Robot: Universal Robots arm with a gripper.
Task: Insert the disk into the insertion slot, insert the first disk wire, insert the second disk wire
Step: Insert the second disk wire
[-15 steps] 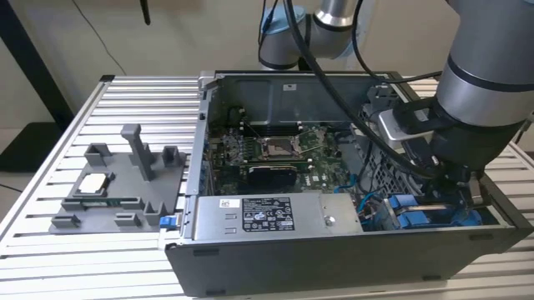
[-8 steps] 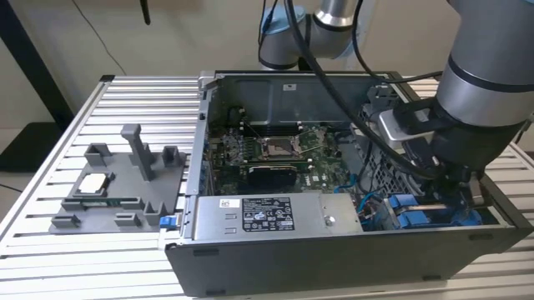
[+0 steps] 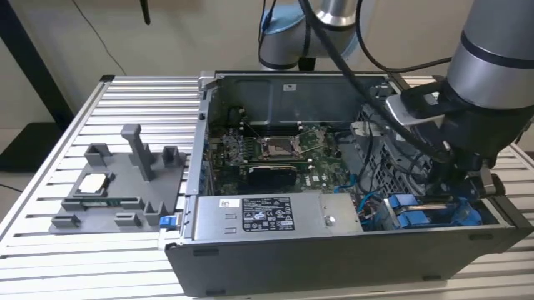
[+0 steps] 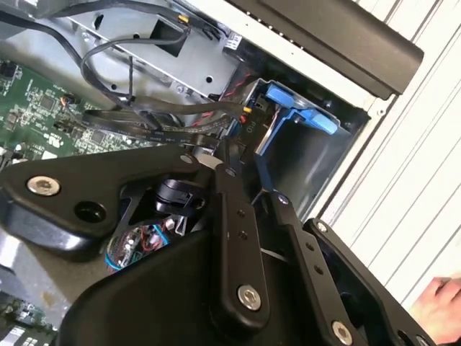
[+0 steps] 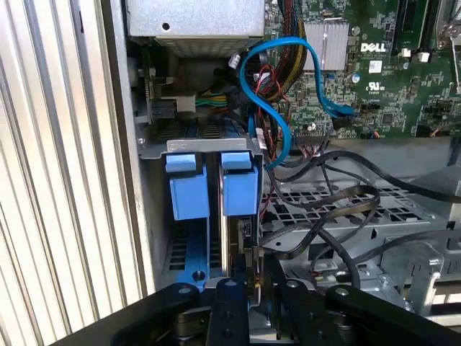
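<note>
Gripper (image 5: 241, 288) down in the case corner, jaws clamped on the disk's (image 5: 240, 238) edge. Disk sits upright in the insertion slot (image 5: 191, 187), long axis toward twelve o'clock from jaws.

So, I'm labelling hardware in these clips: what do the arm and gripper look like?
The arm is a silver-grey tube with dark joint sections and black cables trailing along it. The gripper is matte black, built from flat linkage bars pinned with silver screws.
</note>
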